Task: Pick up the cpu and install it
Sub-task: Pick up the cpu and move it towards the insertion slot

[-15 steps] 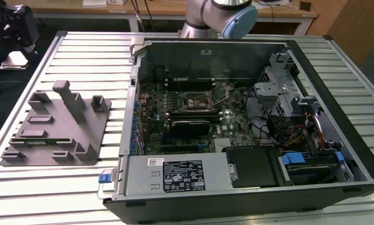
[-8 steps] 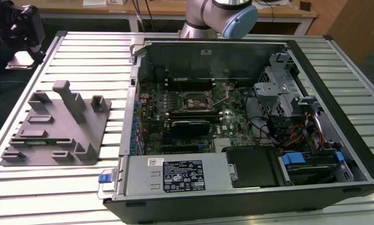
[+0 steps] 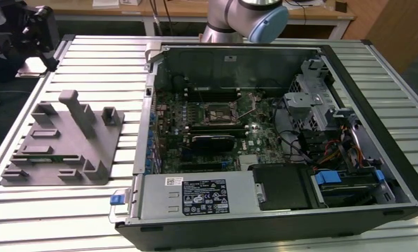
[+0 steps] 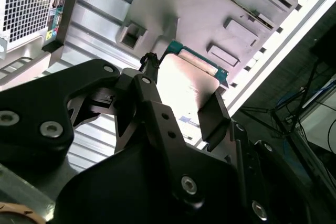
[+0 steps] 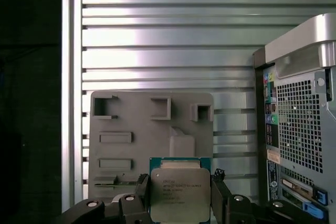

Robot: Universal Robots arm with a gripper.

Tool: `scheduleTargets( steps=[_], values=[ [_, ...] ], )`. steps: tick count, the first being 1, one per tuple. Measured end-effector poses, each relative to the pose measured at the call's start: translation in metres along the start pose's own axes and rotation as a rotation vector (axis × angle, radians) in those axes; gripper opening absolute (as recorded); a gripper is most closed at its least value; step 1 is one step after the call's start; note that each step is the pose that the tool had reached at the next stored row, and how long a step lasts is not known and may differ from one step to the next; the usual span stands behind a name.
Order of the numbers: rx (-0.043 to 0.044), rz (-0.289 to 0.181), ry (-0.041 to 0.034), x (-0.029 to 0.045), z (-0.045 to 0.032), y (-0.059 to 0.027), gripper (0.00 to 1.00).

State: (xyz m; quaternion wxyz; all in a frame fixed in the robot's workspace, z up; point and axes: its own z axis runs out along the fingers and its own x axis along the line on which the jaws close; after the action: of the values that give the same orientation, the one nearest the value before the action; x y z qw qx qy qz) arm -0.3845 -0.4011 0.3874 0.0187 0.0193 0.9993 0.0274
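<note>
The gripper [image 5: 180, 184] holds the cpu [image 5: 180, 196]. Its two black fingers [image 5: 140, 192] are closed on two opposite sides of the chip, one on each side, and they touch it. The cpu is a flat square with a shiny grey top and a thin green rim. In the second wrist view the cpu [image 4: 186, 85] glows bright between the same fingers [image 4: 212, 111]. Behind the chip lies the grey tray [image 5: 136, 124] on the silver slatted table [image 5: 157, 24]. The computer case [image 5: 299, 129] stands just beside the tray. In the exterior view the tray [image 3: 62, 142] is at the exterior view's left, and the open case [image 3: 265, 131] is in the middle with its green board [image 3: 216, 126] showing. The robot arm [image 3: 244, 16] is at the top.
</note>
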Motion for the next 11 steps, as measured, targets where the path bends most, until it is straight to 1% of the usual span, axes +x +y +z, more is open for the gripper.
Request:
scheduleTargets(
  steps=[11],
  values=[
    [-0.0001,0.0,-0.0001,-0.0184,0.0008,0.0014,0.55]
  ],
)
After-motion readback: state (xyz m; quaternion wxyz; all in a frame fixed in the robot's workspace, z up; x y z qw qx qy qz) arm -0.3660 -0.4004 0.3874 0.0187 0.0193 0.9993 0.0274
